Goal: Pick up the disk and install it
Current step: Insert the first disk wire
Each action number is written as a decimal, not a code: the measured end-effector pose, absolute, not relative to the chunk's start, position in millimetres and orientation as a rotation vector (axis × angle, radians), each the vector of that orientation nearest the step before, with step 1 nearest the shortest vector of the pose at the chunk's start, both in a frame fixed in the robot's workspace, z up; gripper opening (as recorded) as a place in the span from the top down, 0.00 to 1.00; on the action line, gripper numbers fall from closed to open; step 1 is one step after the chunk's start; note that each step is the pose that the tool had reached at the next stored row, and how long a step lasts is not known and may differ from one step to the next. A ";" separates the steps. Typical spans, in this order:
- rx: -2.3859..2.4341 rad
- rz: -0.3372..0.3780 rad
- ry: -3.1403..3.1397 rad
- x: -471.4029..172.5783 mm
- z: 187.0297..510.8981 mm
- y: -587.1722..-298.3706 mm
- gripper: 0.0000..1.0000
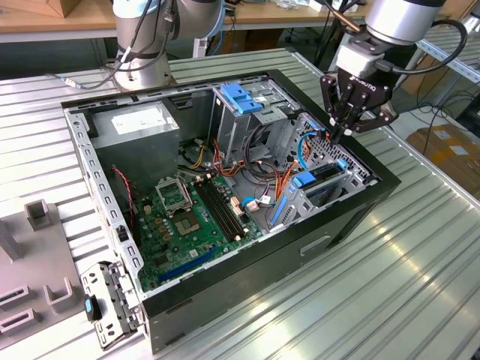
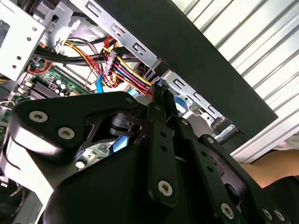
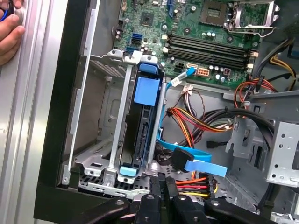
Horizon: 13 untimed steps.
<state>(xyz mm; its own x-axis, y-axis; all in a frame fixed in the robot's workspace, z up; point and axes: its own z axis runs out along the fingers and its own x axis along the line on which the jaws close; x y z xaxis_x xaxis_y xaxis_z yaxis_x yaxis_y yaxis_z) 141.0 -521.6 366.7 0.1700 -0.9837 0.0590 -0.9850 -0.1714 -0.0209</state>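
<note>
The disk [image 1: 324, 173] sits on edge in the low metal cage [image 1: 352, 180] at the open computer case's corner, on the exterior view's right. In the first wrist view the disk [image 3: 140, 130] shows as a dark slab framed by its bright blue carrier, with blue tabs at both ends. My gripper [image 1: 335, 137] hangs just above the cage's far end, fingers nearly shut, most likely on something thin. In the first wrist view the gripper [image 3: 163, 181] stands right beside the carrier's near tab. In the second wrist view the gripper [image 2: 159, 89] points at the cage rim; whether it touches is unclear.
A tall drive cage with a blue latch [image 1: 240, 97] stands behind, beside the power supply [image 1: 139, 124]. Bundled cables [image 3: 196, 119] and a blue ribbon lie next to the disk cage. The motherboard [image 1: 191, 217] covers the case floor. A person's hand [image 3: 9, 32] rests outside the case.
</note>
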 end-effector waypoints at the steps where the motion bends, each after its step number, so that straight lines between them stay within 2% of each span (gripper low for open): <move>1: 2.375 0.091 -2.020 140.8 366.7 -521.6 0.84; 13: 2.362 0.091 -2.035 140.6 366.7 -521.6 0.84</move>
